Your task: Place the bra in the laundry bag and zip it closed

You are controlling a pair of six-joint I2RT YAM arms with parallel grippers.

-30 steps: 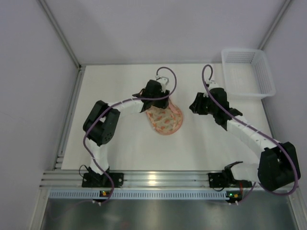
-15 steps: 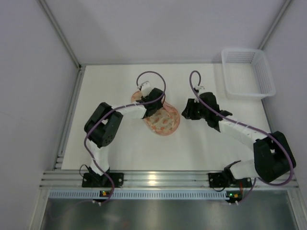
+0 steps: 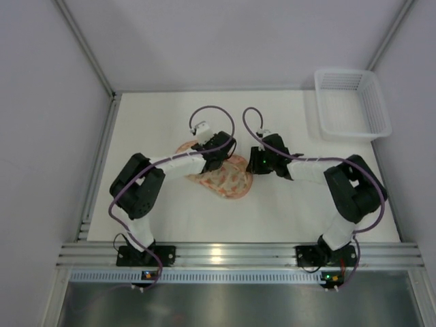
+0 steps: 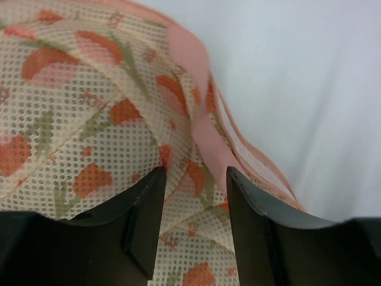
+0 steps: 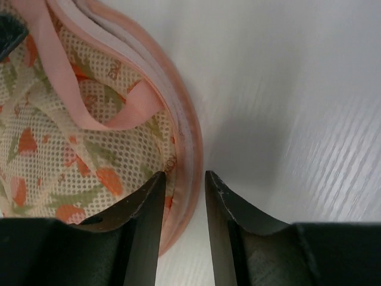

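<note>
Both grippers on orange-pink patterned mesh laundry bag [image 3: 230, 184], mid white table [image 3: 306, 211].
Left gripper [image 4: 195, 182] at bag's 12 o'clock, jaws half apart on mesh, nothing pinched; right gripper [image 5: 183, 185] at 2 o'clock, narrow gap astride pink rim [image 5: 190, 149], grip unclear.

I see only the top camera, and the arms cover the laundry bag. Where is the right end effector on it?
Observer: The right end effector straddles the pink rim of the laundry bag, jaws slightly apart.
Operator: And the left one?
Observer: The left end effector is over the patterned mesh beside that rim; mesh shows between its fingers.
Operator: Where is the strap?
Observer: The pink strap loop lies on the mesh, clear of the right end effector.
</note>
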